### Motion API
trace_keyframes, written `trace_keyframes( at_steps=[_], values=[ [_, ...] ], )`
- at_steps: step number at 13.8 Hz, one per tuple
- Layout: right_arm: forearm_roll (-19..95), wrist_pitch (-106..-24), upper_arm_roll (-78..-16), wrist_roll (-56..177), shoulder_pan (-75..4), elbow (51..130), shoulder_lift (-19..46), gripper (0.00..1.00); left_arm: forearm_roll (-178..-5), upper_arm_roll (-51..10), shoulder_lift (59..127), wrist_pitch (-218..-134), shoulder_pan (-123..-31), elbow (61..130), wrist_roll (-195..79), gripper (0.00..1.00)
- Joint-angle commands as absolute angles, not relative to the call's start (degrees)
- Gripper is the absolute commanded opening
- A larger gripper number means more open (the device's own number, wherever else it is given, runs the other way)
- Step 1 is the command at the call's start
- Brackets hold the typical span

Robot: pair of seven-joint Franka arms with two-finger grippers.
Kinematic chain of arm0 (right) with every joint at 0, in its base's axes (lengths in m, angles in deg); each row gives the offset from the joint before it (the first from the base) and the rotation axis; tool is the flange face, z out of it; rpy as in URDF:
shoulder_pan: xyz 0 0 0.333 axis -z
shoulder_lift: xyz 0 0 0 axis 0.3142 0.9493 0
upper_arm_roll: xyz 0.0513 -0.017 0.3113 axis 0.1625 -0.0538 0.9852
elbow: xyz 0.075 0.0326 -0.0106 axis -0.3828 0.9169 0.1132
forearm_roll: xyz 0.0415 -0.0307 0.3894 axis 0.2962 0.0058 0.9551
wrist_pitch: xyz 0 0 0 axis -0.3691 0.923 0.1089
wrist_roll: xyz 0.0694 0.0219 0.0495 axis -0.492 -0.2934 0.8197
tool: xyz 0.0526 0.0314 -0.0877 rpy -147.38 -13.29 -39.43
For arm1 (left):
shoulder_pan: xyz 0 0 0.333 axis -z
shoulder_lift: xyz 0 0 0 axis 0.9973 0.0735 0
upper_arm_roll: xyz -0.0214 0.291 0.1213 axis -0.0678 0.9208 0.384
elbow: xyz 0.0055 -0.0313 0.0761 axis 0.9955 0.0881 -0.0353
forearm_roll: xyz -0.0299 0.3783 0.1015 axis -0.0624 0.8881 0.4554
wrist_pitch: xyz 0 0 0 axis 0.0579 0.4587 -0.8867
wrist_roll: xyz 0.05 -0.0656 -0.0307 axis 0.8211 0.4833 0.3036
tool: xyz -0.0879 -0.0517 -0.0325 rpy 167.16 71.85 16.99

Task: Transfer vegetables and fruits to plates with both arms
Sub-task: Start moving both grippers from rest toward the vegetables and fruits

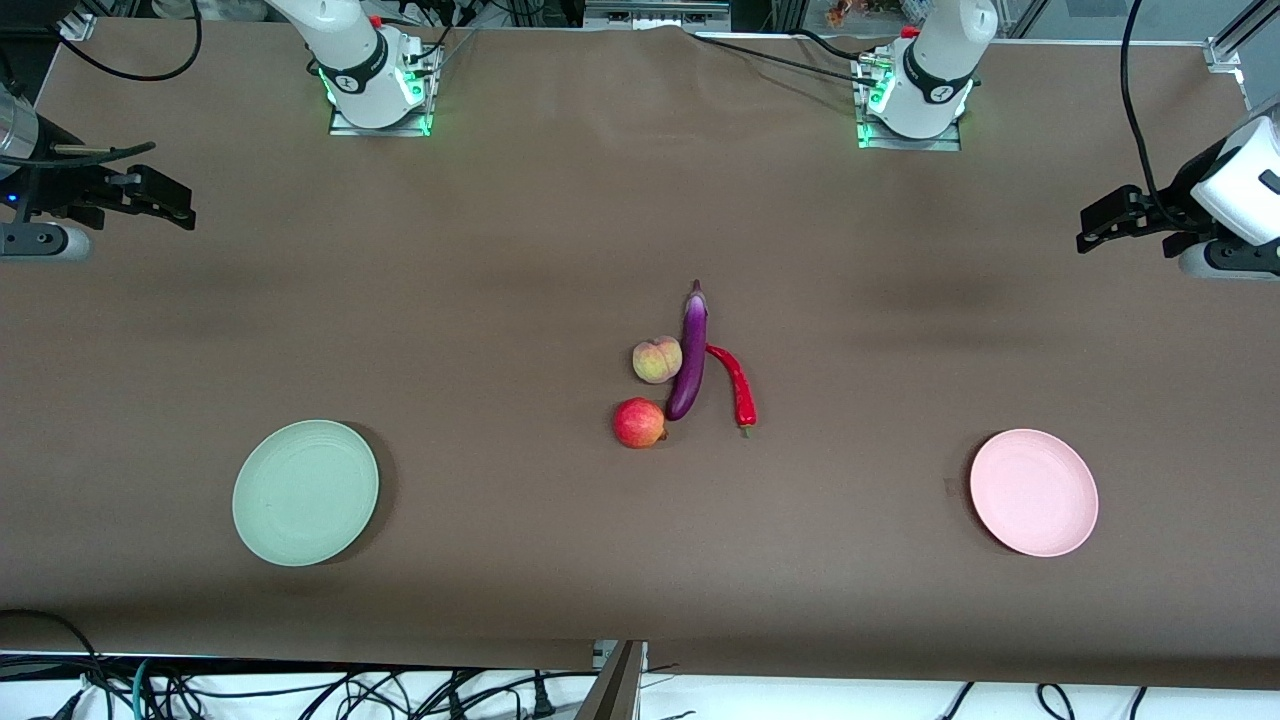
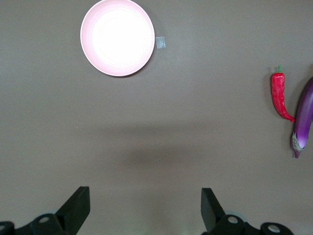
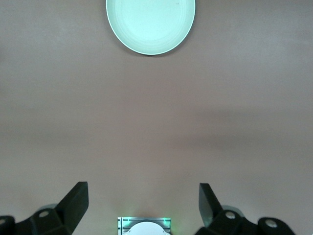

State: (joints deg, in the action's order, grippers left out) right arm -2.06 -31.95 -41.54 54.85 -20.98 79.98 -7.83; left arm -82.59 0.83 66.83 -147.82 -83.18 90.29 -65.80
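A purple eggplant (image 1: 690, 355), a red chili (image 1: 737, 385), a peach (image 1: 657, 359) and a red apple (image 1: 638, 422) lie together mid-table. An empty pale green plate (image 1: 305, 492) sits toward the right arm's end, an empty pale pink plate (image 1: 1033, 492) toward the left arm's end. My left gripper (image 1: 1095, 225) hangs open and empty high over its table end; its wrist view shows its open gripper (image 2: 145, 208), the pink plate (image 2: 117, 36), chili (image 2: 279, 95) and eggplant (image 2: 304, 117). My right gripper (image 1: 175, 205) hangs open over its end; its wrist view shows its gripper (image 3: 143, 205) and the green plate (image 3: 150, 24).
The brown table (image 1: 500, 300) carries both arm bases (image 1: 378, 85) along its edge farthest from the front camera. A small tape patch (image 2: 161, 42) lies beside the pink plate. Cables hang below the table's near edge (image 1: 300, 690).
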Motion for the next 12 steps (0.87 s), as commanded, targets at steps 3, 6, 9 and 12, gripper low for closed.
trace_keyframes(
  at_steps=[3, 6, 9, 12],
  values=[
    [-2.4, -31.6, -40.7, 56.0, -20.1, 79.1, -7.5, 1.0, -81.5, 1.0, 66.5, -146.7, -83.1, 89.4, -66.8, 1.0],
    [-2.4, -31.7, -40.8, 55.5, -20.1, 79.1, -7.5, 1.0, -81.5, 1.0, 66.5, -146.6, -83.1, 89.4, -66.8, 1.0],
    [-2.4, -32.0, -40.5, 55.2, -20.6, 79.1, -6.7, 1.0, -81.5, 0.7, 66.5, -146.5, -83.1, 89.4, -66.7, 1.0],
    [-3.5, -32.2, -40.6, 55.1, -23.6, 79.1, -3.5, 1.0, -81.5, 0.7, 66.5, -146.5, -83.1, 89.4, -66.7, 1.0]
  ],
)
